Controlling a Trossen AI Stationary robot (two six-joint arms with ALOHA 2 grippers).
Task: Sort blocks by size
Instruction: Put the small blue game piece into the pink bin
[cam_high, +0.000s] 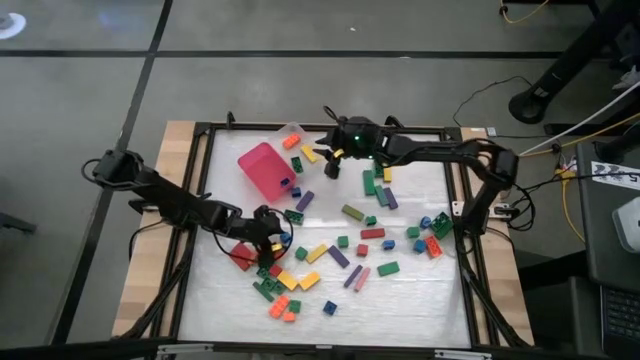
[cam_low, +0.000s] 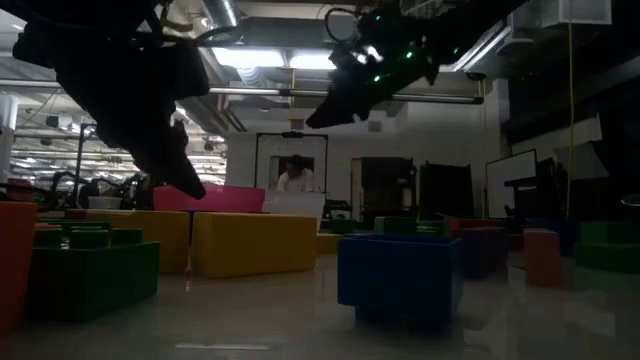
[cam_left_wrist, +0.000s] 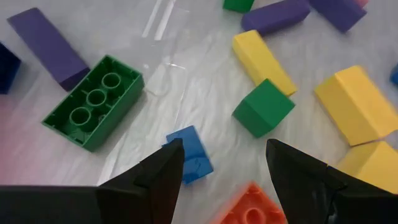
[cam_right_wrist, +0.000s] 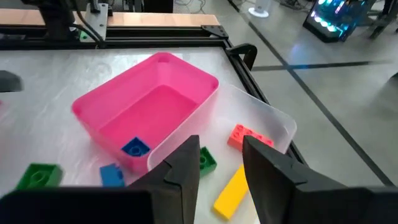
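Blocks (cam_high: 330, 250) lie all over the white table (cam_high: 420, 290) in the view from above, with the left gripper (cam_high: 268, 238) low over the bunch near the front left and the right gripper (cam_high: 333, 160) up near the pink tray (cam_high: 262, 168) at the back. Past the left wrist, the fingers (cam_left_wrist: 158, 180) stand wide apart with nothing between them, right over a small blue block (cam_left_wrist: 191, 152) next to a green block (cam_left_wrist: 264, 107). Past the right wrist, the fingers (cam_right_wrist: 183, 168) are a little apart and hold nothing, above a yellow block (cam_right_wrist: 230, 190), and one blue block (cam_right_wrist: 134, 147) sits inside the pink tray beside the clear tray (cam_right_wrist: 261, 121).
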